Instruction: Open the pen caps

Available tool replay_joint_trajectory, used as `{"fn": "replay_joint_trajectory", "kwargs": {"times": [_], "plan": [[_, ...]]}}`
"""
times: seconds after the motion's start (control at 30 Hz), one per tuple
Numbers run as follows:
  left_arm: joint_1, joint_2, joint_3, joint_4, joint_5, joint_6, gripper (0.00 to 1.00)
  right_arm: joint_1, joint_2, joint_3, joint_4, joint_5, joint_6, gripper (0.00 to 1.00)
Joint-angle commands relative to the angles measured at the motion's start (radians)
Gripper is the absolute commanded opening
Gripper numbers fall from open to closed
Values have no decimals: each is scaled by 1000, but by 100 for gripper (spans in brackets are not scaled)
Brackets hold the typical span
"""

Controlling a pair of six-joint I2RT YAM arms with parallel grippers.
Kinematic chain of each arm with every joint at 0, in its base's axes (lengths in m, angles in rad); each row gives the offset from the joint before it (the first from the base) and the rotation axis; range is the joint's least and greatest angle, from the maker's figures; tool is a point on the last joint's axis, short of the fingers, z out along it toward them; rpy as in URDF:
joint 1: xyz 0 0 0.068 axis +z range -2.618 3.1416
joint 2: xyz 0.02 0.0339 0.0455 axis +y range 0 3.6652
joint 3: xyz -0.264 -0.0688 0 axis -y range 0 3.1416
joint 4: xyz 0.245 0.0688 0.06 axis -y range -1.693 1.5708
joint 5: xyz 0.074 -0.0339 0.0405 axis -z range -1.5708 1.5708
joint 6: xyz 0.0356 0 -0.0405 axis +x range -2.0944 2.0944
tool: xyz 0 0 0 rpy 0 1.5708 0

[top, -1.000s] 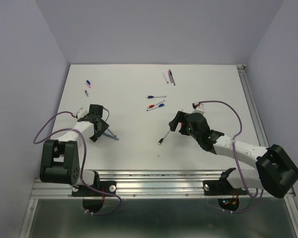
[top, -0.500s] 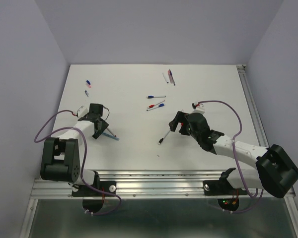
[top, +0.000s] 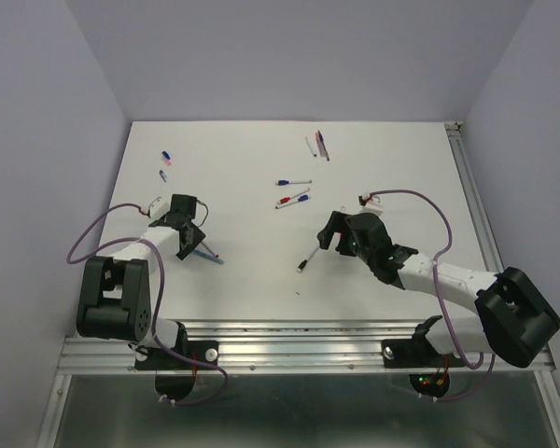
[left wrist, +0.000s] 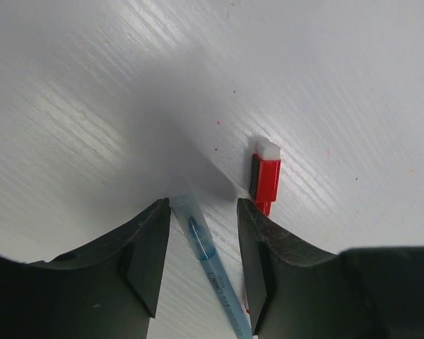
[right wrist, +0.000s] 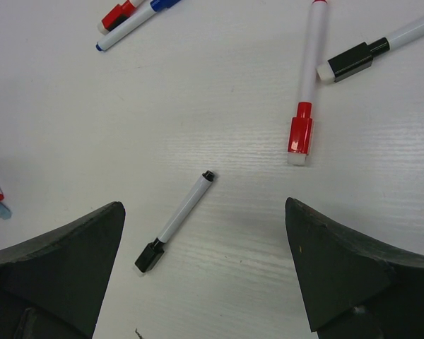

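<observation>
White desk [top: 252, 187] carries scattered capped pens. Left tool [left wrist: 203, 244] has narrowed since a second ago; jaws straddle a light-blue pen [left wrist: 210, 265] with gaps on both sides, not clamped. A red pen cap [left wrist: 265, 178] lies just beyond its right finger. Right tool [right wrist: 205, 272] remains wide apart above a black-capped pen [right wrist: 175, 220]; arm nearly unmoved.

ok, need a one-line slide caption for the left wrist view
Left gripper half-closed around a light blue pen on the white table, a red cap lying just beyond.
</observation>
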Motion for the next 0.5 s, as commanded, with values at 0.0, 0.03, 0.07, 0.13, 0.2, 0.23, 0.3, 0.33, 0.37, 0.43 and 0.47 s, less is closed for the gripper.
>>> {"fn": "replay_joint_trajectory", "kwargs": {"times": [0.0,0.03,0.07,0.13,0.2,0.23,0.3,0.33,0.37,0.43,0.47], "plan": [[-34,70,-25,-128,84,23,53,11,1,7,43,31,-23,100],[-40,72,-16,-148,64,18,53,11,-1,7,43,36,-25,100],[-43,79,1,-183,52,15,53,11,-1,7,42,42,-28,100],[-45,87,16,-212,27,12,53,11,-2,6,42,45,-29,100],[-48,93,24,-243,18,6,53,10,-4,4,42,48,-34,100],[-48,96,25,-248,16,-2,53,11,-5,4,43,50,-34,100],[-48,95,25,-254,19,-3,53,11,-5,3,43,51,-38,100],[-48,92,25,-256,25,-9,52,11,-5,1,43,53,-40,100],[-48,93,27,-256,30,-11,49,11,-4,1,45,55,-41,100],[-51,93,31,-256,47,-8,43,11,-2,3,46,58,-43,100],[-53,93,33,-257,48,-9,41,11,-1,1,46,58,-43,100]]}}
